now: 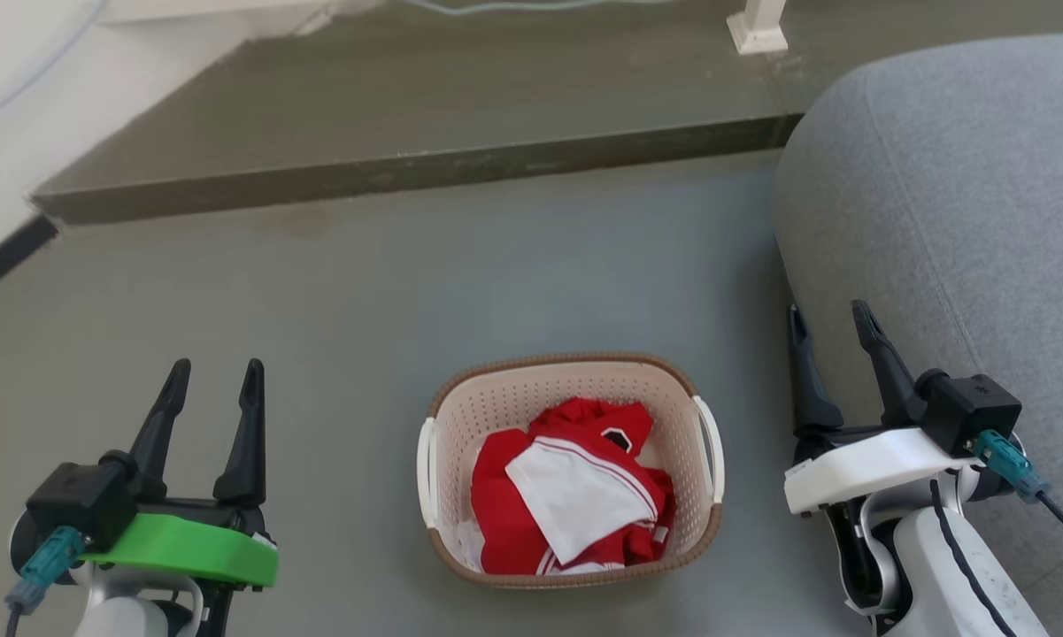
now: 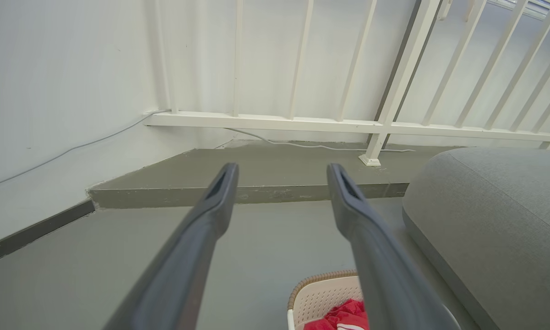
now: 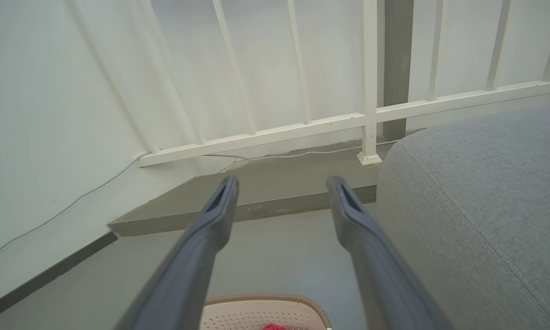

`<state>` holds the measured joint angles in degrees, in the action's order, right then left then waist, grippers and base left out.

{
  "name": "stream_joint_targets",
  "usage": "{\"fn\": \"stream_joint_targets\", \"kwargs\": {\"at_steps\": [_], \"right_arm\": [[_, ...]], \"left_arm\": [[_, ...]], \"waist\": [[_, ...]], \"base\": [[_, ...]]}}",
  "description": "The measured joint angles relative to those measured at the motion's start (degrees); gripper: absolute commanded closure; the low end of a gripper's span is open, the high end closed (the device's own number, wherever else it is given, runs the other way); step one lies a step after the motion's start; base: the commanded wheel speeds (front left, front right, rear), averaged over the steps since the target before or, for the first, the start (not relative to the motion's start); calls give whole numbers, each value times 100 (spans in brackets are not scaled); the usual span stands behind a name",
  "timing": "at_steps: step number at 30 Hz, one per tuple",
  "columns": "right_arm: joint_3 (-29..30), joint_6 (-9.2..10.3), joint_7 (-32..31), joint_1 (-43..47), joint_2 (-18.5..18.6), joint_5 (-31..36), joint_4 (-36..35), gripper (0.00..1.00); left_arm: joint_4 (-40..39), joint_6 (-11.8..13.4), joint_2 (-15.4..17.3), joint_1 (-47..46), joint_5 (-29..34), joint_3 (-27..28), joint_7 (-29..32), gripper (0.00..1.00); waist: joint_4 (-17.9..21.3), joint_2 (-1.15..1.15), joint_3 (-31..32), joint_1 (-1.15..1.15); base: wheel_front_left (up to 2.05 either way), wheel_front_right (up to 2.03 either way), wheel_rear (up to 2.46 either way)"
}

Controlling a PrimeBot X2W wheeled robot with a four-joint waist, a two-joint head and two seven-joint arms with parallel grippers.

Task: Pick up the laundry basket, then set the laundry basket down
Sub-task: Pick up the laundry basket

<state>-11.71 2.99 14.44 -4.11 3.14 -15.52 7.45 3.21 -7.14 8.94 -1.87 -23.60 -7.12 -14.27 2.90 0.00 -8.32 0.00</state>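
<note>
The left end effector [image 1: 218, 367] and right end effector [image 1: 828, 310] both have their 2 fingers apart, empty. The laundry basket [image 1: 513, 398] sits on the grey floor [image 1: 407, 283] between them, touching neither, with red-and-white clothing [image 1: 575, 495] inside.

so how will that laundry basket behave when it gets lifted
The laundry basket looks like perforated moulded plastic, so probably stiff, perhaps flexing slightly at its white handles. It holds only some red and white clothes, so likely light. They lie low inside, so tipping seems unlikely if lifted evenly.
</note>
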Motion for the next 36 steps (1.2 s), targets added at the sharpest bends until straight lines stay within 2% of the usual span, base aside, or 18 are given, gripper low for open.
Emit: {"fn": "stream_joint_targets", "kwargs": {"at_steps": [11,19,29,36], "right_arm": [[-1,107,0,-201,-36,45,-7,0],[-71,213,1,-438,-36,-226,102,0],[-244,316,10,-780,-35,-423,636,0],[-366,324,13,-1074,-34,-479,1330,0]], "left_arm": [[-76,0,352,-299,-138,-166,-15,0],[192,0,521,-579,-334,-435,-15,0],[955,0,668,-1088,-586,-708,-16,0],[1369,0,743,-1596,-747,-1074,-16,0]], "waist": [[149,0,-726,0],[243,0,-1292,0],[279,0,-1959,1],[274,0,-2379,1]], "base": [[0,0,0],[0,0,0],[0,0,0],[0,0,0]]}}
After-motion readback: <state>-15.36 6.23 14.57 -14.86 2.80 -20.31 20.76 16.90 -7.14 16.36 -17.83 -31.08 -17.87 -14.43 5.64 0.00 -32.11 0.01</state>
